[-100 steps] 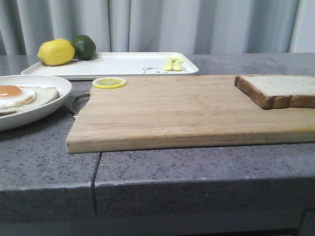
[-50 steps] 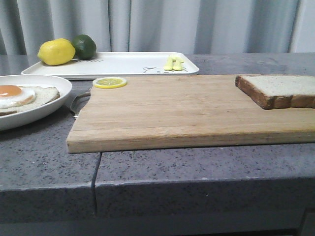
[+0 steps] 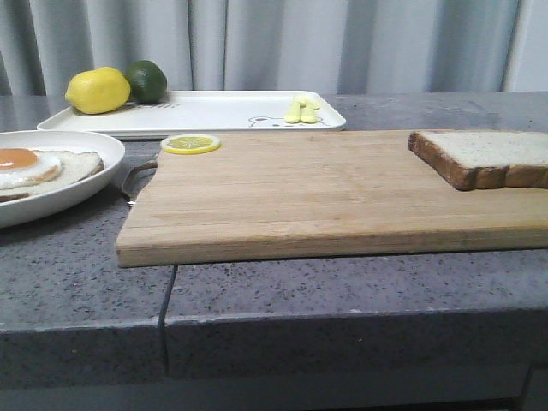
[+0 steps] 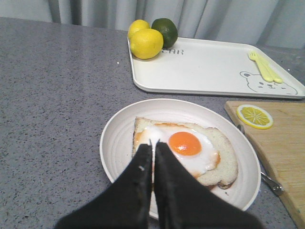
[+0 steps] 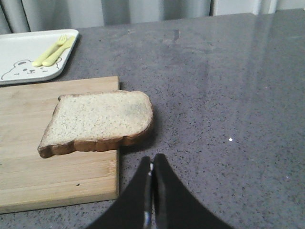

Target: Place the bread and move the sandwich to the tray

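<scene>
The bread (image 3: 488, 156) (image 5: 99, 121) lies flat at the right end of the wooden cutting board (image 3: 325, 193), one side overhanging the board's edge. The sandwich (image 4: 188, 155) (image 3: 38, 169), toast with a fried egg, sits in a round white dish (image 4: 119, 143) (image 3: 81, 145) at the left. The white tray (image 3: 214, 111) (image 4: 205, 67) with a bear drawing lies behind. My left gripper (image 4: 153, 145) hovers shut over the near side of the toast, holding nothing. My right gripper (image 5: 152, 162) is shut and empty over the counter, just short of the bread. Neither gripper shows in the front view.
A lemon (image 3: 97, 90) and a lime (image 3: 147, 80) sit on the tray's far left corner, yellow cutlery (image 3: 301, 111) at its right end. A lemon slice (image 3: 190, 144) lies on the board's corner. A metal utensil (image 4: 267, 179) lies between dish and board. The counter edge (image 3: 274, 321) runs close in front.
</scene>
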Motion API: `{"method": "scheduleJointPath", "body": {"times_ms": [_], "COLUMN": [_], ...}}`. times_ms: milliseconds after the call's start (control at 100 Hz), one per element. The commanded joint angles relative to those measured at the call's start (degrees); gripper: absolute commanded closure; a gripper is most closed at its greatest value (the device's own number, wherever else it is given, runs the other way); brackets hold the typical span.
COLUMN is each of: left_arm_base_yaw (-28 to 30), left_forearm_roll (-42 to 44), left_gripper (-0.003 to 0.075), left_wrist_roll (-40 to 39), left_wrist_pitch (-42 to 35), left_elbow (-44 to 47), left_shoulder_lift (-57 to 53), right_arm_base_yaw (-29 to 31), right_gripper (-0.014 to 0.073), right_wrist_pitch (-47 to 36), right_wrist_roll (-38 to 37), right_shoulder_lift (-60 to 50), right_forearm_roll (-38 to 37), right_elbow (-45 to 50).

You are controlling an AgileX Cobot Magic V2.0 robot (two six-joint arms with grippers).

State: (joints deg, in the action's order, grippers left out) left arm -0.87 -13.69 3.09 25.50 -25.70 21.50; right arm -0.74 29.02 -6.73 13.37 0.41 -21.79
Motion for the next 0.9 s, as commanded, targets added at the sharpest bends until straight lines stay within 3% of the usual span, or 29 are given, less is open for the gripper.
{"method": "scheduleJointPath", "body": {"times_ms": [0,290,610,730,890], "left_arm_base_yaw": [-0.1,-0.1,-0.1,-0.1,-0.1], "left_forearm_roll": [-1.0,-4.1,-6.4,-6.4,-6.5], "left_gripper": [0.0739,0.0739,0.0739,0.0739,0.0734], "left_wrist_roll": [-0.6,5.4,6.5,6.5,6.9], "left_wrist_pitch": [1.4,19.9,18.7,18.7,18.7], "left_elbow": [-7.3,-24.8,-28.0,-28.0,-28.0], "left_shoulder_lift": [4.4,16.3,19.9,19.9,19.9], "right_arm_base_yaw": [0.0,0.0,0.0,0.0,0.0], "right_gripper": [0.0654,0.0654,0.064,0.0569,0.0367], "right_wrist_pitch": [-0.2,9.7,13.0,12.1,9.5], "right_wrist_roll": [0.0,0.0,0.1,0.1,0.1], "right_shoulder_lift": [4.4,17.3,27.0,27.6,27.6], "right_forearm_roll": [0.0,0.0,0.0,0.1,0.3], "right_elbow": [-5.4,-18.3,-24.4,-24.4,-24.4]}}
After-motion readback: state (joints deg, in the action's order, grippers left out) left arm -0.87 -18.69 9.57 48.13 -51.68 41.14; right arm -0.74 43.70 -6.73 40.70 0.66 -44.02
